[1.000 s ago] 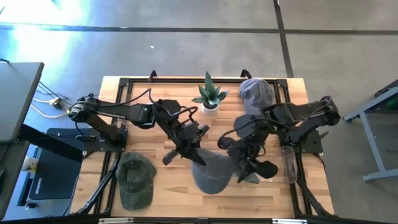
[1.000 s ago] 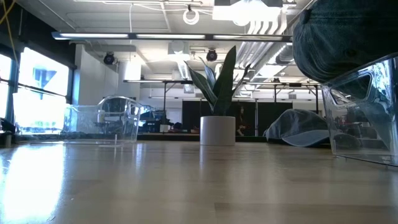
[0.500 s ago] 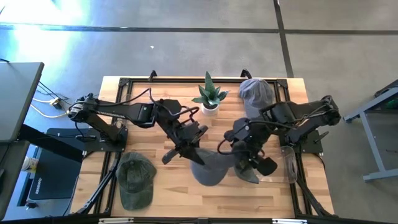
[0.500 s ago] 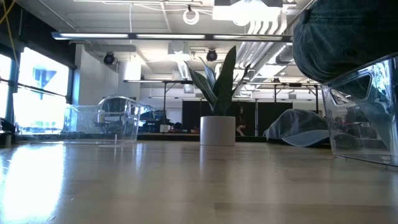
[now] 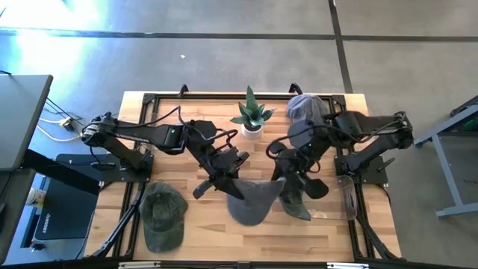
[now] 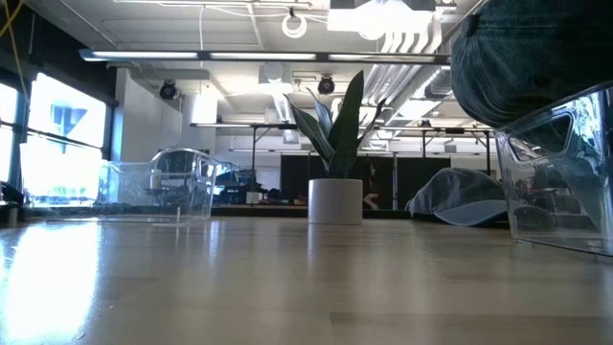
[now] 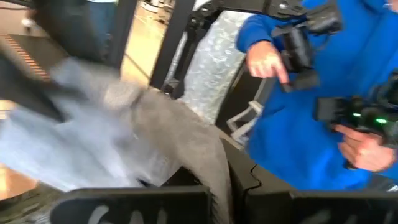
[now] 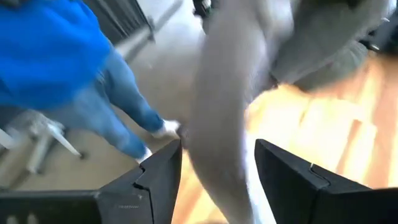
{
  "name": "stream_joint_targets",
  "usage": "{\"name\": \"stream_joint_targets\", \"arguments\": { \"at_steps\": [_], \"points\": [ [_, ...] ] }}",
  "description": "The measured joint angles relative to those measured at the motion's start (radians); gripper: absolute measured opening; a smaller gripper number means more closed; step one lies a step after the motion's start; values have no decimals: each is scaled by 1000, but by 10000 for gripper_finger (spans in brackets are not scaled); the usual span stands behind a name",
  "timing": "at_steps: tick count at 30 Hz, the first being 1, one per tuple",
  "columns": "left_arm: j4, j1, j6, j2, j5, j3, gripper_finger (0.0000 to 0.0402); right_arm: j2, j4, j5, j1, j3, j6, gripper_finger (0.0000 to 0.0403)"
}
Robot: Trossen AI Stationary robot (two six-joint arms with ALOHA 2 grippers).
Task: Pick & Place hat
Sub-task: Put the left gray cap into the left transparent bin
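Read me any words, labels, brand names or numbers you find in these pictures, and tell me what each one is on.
No text can be read with confidence.
Left claw: pale raised marks on the dark finger in the left wrist view, too blurred to read.
Right claw: a faint mark on the dark finger in the right wrist view, too small to read.
The green hat, the grey hat and the plant pot show no lettering.

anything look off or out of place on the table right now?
Nothing damaged or spilled. One oddity: the grey hat hangs stretched between both arms near the table's front, the left end effector shut on its edge and the right end effector at its other side. The green hat lies flat.
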Motion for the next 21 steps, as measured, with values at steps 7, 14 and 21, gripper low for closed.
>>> {"name": "stream_joint_targets", "arguments": {
  "at_steps": [7,14,21],
  "points": [
    [-3,0,44,0,-75,0,1,24,77,-18,16,-1,83,182],
    [-4,1,54,0,-78,1,1,36,46,142,20,-1,186,202],
    [-73,1,64,0,-94,1,1,61,130,-106,18,-1,112,243]
  ]
}}
